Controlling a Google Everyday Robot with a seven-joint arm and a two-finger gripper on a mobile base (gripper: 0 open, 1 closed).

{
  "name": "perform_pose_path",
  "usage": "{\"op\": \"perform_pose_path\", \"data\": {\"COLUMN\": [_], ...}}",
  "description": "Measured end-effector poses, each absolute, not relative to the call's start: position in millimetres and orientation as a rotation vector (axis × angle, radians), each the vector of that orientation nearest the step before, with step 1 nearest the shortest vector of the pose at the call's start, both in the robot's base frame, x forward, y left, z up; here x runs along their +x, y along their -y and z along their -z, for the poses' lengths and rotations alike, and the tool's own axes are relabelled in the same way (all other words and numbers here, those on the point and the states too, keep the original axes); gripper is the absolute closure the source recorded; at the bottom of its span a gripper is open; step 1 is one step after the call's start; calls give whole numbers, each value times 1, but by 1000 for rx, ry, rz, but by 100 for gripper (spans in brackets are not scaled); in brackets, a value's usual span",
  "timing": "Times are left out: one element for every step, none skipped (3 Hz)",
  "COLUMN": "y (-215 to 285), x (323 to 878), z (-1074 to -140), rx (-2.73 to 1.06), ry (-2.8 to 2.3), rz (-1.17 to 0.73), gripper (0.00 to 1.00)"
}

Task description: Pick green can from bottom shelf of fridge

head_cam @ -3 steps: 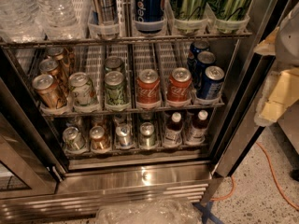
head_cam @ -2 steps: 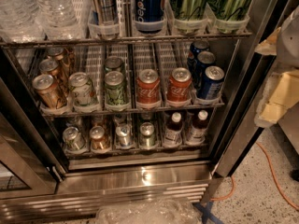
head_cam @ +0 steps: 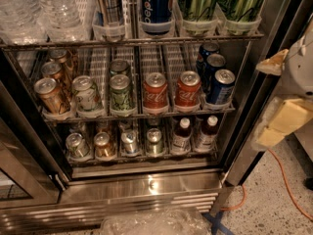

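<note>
In the camera view, the green can (head_cam: 154, 142) is seen standing upright on the bottom shelf (head_cam: 146, 166) of the fridge (head_cam: 146, 187). It is placed in the fourth lane from the left, between a silver-blue can (head_cam: 129, 142) and a dark bottle (head_cam: 181, 135). The gripper (head_cam: 259, 104) is held outside the fridge, at the right by the frame, well apart from the can. Its cream fingers (head_cam: 286, 121) are spread wide and empty.
</note>
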State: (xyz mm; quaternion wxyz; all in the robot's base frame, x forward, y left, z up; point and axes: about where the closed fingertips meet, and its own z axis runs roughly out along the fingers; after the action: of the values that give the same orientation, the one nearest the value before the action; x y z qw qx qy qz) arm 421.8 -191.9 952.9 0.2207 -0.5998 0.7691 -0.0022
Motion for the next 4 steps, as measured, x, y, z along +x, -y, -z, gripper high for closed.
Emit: {"op": "perform_pose_path", "data": {"y": [174,156,147,147], "x": [413,401,402,402], "z": [-928,-904,-908,-909], "rx": [-1584,-1466,-1400,-1402], "ry": [-2039,-1962,-1939,-1936], "rz": [-120,-206,-250,-252], "gripper": [0,0,0,0]}}
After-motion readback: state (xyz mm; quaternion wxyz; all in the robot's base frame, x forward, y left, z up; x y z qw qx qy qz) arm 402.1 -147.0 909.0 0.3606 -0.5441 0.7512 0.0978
